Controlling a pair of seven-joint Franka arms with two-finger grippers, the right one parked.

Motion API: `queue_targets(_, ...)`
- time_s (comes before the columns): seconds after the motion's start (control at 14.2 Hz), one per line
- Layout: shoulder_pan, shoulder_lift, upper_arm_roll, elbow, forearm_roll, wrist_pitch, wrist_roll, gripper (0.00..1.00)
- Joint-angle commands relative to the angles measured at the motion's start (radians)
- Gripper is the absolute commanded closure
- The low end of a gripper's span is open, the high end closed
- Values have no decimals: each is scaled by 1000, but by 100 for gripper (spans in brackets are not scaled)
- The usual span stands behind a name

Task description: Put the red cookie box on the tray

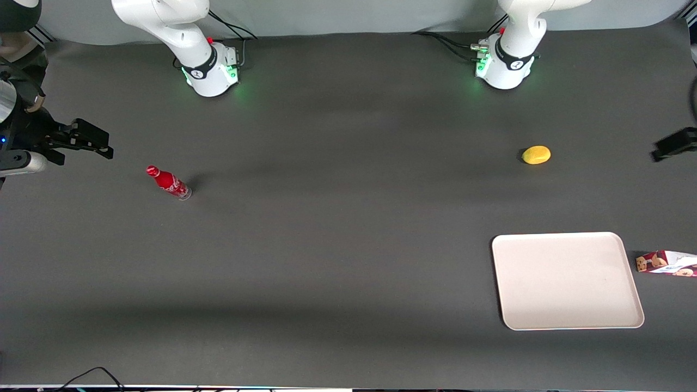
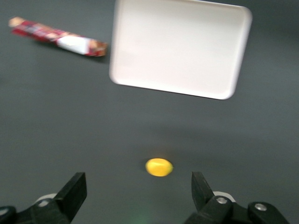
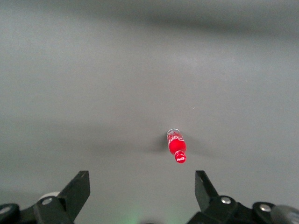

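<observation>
The red cookie box (image 1: 667, 263) lies flat on the dark table beside the tray (image 1: 566, 280), at the working arm's end, and the frame edge cuts it off. In the left wrist view the whole box (image 2: 56, 37) shows, long and narrow with a white label, just clear of the off-white tray (image 2: 180, 46), which holds nothing. My gripper (image 1: 674, 144) hangs above the table, farther from the front camera than the box and tray. Its fingers (image 2: 74, 191) stand wide apart, so the gripper (image 2: 138, 191) is open and holds nothing.
A yellow oval fruit (image 1: 536, 154) lies on the table under my gripper's view (image 2: 159, 167), farther from the front camera than the tray. A red soda bottle (image 1: 169, 183) lies toward the parked arm's end.
</observation>
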Motion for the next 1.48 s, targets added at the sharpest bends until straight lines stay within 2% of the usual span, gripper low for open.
queue_targets(0.0,125,64,-13,34,46,49,5,0)
queue_targets(0.14,180,109,16,35,42,141,6,0)
queue_targets(0.28,190,170,100,41,13,223,-9,0)
queue_targets(0.42,190,225,198,43,-114,320,-9,0)
queue_targets(0.56,190,283,266,44,-199,405,-11,0)
queue_targets(0.71,190,340,280,43,-207,452,-73,0)
queue_targets(0.92,185,409,283,43,-213,541,-306,0)
queue_targets(1.13,178,492,283,44,-302,673,-471,0)
queue_targets(1.27,181,544,283,44,-337,742,-494,0)
queue_targets(1.41,181,584,283,37,-434,799,-497,0)
